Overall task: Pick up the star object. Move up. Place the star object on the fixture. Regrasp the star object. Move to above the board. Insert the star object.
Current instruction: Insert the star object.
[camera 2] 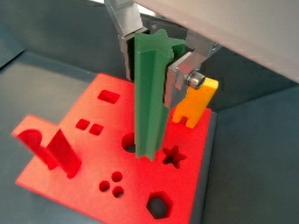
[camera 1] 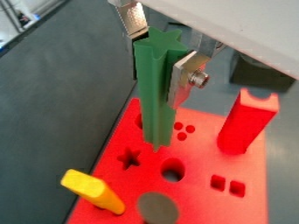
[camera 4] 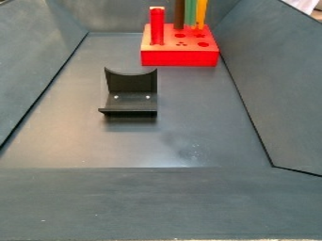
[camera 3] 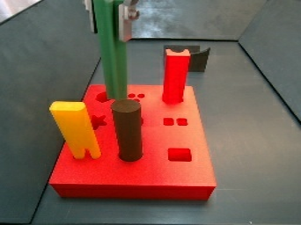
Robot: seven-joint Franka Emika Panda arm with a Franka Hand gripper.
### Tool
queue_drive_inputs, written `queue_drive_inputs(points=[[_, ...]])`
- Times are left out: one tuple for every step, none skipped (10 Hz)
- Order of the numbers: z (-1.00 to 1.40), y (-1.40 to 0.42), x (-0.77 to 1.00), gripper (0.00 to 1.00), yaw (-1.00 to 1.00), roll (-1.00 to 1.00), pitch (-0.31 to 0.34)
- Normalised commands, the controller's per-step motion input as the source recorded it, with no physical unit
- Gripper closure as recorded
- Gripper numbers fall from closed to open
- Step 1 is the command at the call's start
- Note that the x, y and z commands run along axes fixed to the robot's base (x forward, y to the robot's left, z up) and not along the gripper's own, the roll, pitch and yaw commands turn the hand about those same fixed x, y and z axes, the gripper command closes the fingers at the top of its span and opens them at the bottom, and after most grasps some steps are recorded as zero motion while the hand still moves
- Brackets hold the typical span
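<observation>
Dark grey floor [camera 4: 176, 132] enclosed by sloping dark walls [camera 4: 44, 56], evenly lit.

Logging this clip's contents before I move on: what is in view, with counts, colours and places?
Star object: 1, dark green, upright in the gripper above the board.
Board: 1, red, on the floor near the back wall.
Red peg: 1, standing on the board.
Yellow notched peg: 1, standing on the board.
Dark brown cylinder peg: 1, standing on the board.
Fixture: 1, near black, on the floor apart from the board.
Gripper: 1, silver fingers, shut on the star object.
</observation>
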Motion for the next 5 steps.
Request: queue_drive_inputs(points=[[-0.43, -0.13, -0.17, 1.00, 0.00, -0.22, 0.000], [-0.37, -0.11, -0.27, 1.00, 0.00, -0.04, 0.000], [-0.32, 0.00, -0.19, 1.00, 0.00, -0.05, 0.000], [-0.34, -0.08, -0.25, 1.00, 0.09, 0.00, 0.000], [-0.19, -0.09, -0.13, 1.00, 0.14, -0.01, 0.000]])
